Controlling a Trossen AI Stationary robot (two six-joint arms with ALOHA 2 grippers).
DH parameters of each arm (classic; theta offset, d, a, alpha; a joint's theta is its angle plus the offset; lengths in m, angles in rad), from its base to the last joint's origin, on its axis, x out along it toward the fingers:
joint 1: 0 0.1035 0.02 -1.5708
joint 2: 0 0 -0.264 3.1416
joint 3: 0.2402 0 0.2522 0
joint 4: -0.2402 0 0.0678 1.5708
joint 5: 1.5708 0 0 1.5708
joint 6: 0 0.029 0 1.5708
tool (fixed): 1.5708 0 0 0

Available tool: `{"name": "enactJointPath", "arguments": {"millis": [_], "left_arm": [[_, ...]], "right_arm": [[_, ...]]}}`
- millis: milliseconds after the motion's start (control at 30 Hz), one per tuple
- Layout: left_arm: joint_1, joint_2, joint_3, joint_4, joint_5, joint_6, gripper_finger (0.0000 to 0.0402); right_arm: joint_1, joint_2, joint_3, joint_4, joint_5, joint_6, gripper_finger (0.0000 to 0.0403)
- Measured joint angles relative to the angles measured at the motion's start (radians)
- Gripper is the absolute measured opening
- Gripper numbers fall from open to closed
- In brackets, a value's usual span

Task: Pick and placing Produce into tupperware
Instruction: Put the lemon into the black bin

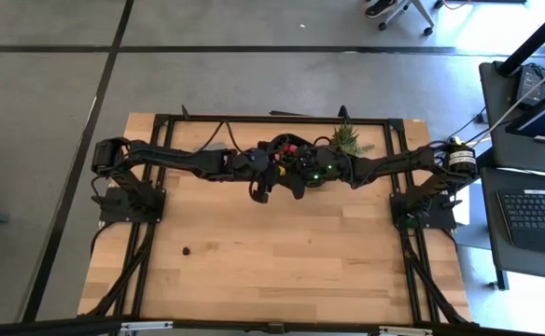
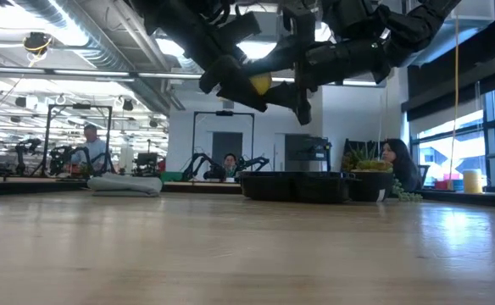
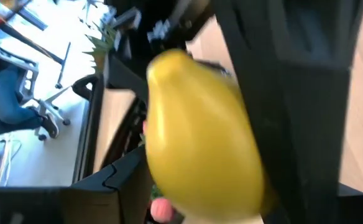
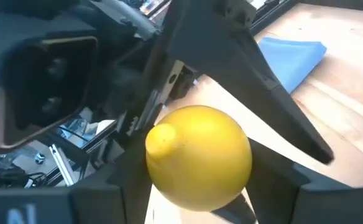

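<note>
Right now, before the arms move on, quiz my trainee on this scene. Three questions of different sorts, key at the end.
1. True or false: the lemon lies on the table.
2. What stands beside the black tray? A) spiky green plant B) mug C) book
3. Fill in: a small dark piece lies alone on the wood, on the ___ arm's side.
Key: 1 false, it is up in the air where the left end effector and right end effector meet, over the table's far middle. 2 A. 3 left.
</note>
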Motion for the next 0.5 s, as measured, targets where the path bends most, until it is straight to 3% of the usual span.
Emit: {"name": "enactJointPath", "arguments": {"millis": [300,500], "left_arm": [[0.0,-0.002,0.0,-0.125,-0.008,-0.006,0.0231],[0.001,-0.053,-0.002,-0.243,-0.105,-0.076,0.0233]], "right_arm": [[-0.043,0.0,0.001,-0.104,-0.011,-0.004,0.021],[-0.102,-0.01,0.001,-0.322,-0.009,-0.048,0.021]]}}
